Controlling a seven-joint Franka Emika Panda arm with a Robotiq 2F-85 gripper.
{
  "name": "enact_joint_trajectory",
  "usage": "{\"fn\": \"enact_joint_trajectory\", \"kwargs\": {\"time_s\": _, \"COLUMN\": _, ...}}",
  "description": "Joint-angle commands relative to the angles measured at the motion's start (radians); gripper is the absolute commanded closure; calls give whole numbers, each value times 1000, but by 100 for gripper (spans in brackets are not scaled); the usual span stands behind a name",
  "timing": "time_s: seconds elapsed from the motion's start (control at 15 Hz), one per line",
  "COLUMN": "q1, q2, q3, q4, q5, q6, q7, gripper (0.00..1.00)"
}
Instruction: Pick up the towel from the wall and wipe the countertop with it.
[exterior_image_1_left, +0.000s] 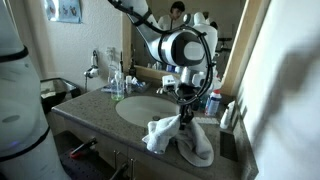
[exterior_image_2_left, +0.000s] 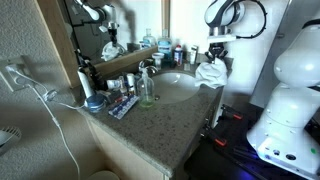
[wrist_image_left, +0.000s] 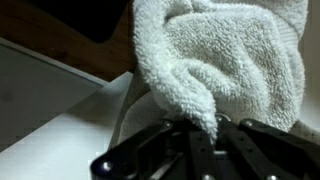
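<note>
We see the gripper (exterior_image_1_left: 184, 104) closed on a fold of the towel (exterior_image_1_left: 178, 135), so it hangs bunched with its lower part on the worktop (exterior_image_1_left: 90, 108) beside the sink basin (exterior_image_1_left: 145, 108), ready, we judge, for wiping.

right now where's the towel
In both exterior views the towel hangs bunched from the gripper at the countertop's edge, right beside the sink basin; the wrist view shows it clamped.
</note>
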Motion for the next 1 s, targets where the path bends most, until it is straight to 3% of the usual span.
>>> {"fn": "enact_joint_trajectory", "kwargs": {"time_s": 0.0, "q1": 57, "q2": -33, "q3": 40, "q4": -18, "q5": 73, "q6": -68, "q7": -25, "gripper": 94}}
{"fn": "enact_joint_trajectory", "kwargs": {"time_s": 0.27, "q1": 111, "q2": 8, "q3": 84, "q4": 16, "q5": 101, "q6": -10, "q7": -10, "gripper": 93}}
{"fn": "enact_joint_trajectory", "kwargs": {"time_s": 0.47, "q1": 116, "q2": 38, "q3": 94, "q4": 45, "q5": 62, "q6": 66, "q7": 20, "gripper": 93}}
{"fn": "enact_joint_trajectory", "kwargs": {"time_s": 0.93, "q1": 47, "q2": 30, "q3": 29, "q4": 37, "q5": -192, "q6": 101, "q7": 221, "gripper": 93}}
